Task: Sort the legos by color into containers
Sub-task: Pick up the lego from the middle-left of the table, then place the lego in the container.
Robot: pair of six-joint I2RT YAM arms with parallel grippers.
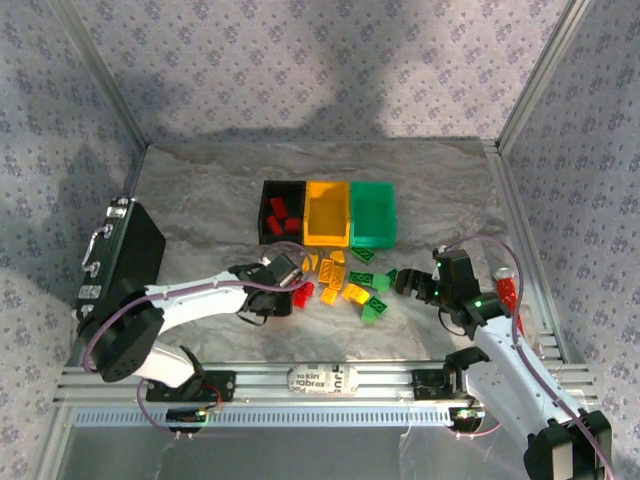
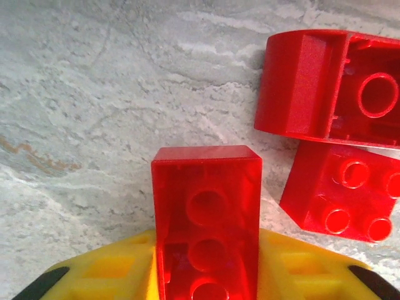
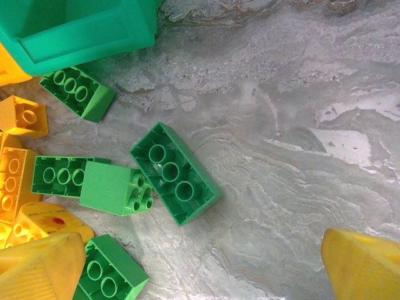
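Note:
Between the two arms lies a loose pile of red, yellow-orange and green legos (image 1: 345,285). Behind the pile stand three containers in a row: a black one (image 1: 266,215) with red bricks inside, a yellow-orange one (image 1: 327,218) and a green one (image 1: 373,218). My left gripper (image 1: 282,274) is low at the pile's left end. Its yellow pads (image 2: 112,275) are shut on an upturned red lego (image 2: 206,219). Two more red legos (image 2: 340,200) lie just right of that one. My right gripper (image 3: 200,269) hangs open over bare table, to the right of an upturned green lego (image 3: 175,173).
A large black case (image 1: 120,255) with a metal handle lies at the left edge. A red-and-white object (image 1: 508,290) sits by the right frame post. A metal rail (image 1: 320,380) runs along the near edge. The green bin's corner (image 3: 81,31) shows in the right wrist view.

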